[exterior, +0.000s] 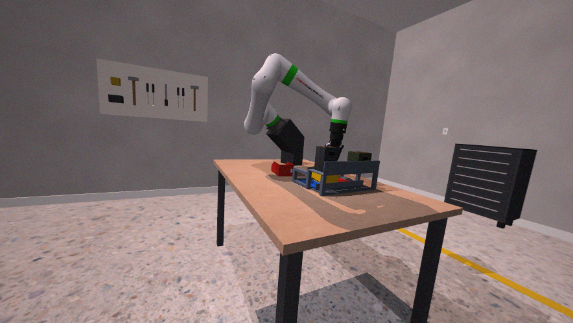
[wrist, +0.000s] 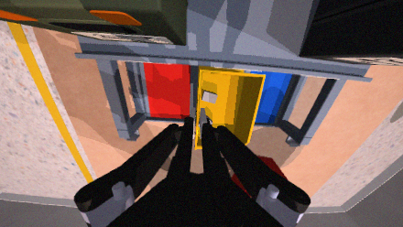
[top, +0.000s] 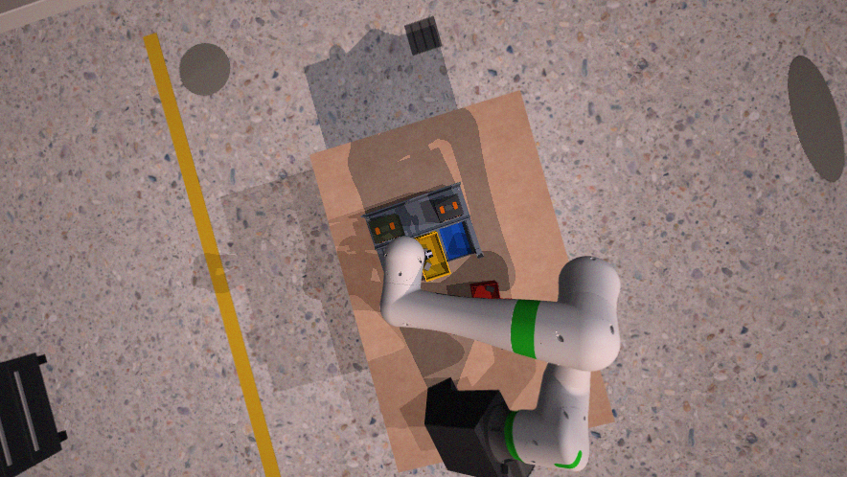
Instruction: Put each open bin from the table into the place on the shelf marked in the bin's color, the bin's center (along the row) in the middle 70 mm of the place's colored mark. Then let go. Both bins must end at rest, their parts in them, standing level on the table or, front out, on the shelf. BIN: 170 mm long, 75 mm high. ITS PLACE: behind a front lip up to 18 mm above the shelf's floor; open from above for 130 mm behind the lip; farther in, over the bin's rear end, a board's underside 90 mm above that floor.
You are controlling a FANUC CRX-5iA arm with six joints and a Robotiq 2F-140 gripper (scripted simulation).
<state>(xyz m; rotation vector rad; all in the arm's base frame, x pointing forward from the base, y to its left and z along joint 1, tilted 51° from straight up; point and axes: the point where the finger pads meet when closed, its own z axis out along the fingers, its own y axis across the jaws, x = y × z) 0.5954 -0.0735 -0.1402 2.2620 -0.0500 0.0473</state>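
The yellow bin (top: pixel 436 259) (exterior: pixel 327 177) (wrist: pixel 234 101) sits in the middle place of the grey shelf (top: pixel 415 208) (exterior: pixel 347 165) (wrist: pixel 220 62), between the red mark (wrist: pixel 167 91) and the blue mark (top: pixel 456 239) (wrist: pixel 275 96). Its rear is under the top board and its front end juts out toward me. A small grey part (wrist: pixel 210 96) lies in it. My gripper (wrist: pixel 197 113) is only slightly open, its fingertips astride the bin's left side wall with a thin gap. The red bin (top: pixel 485 289) (exterior: pixel 281 168) (wrist: pixel 268 165) stands on the table (top: pixel 515 177) (exterior: pixel 280 208) in front of the shelf.
An olive box (top: pixel 385 226) (exterior: pixel 358 155) (wrist: pixel 137 14) and a dark box (top: pixel 447 207) (exterior: pixel 325 156) (wrist: pixel 353 23) stand on the shelf's top board. The arm's black base (top: pixel 459 420) is at the table's near end. A dark cabinet (exterior: pixel 487 180) stands on the floor.
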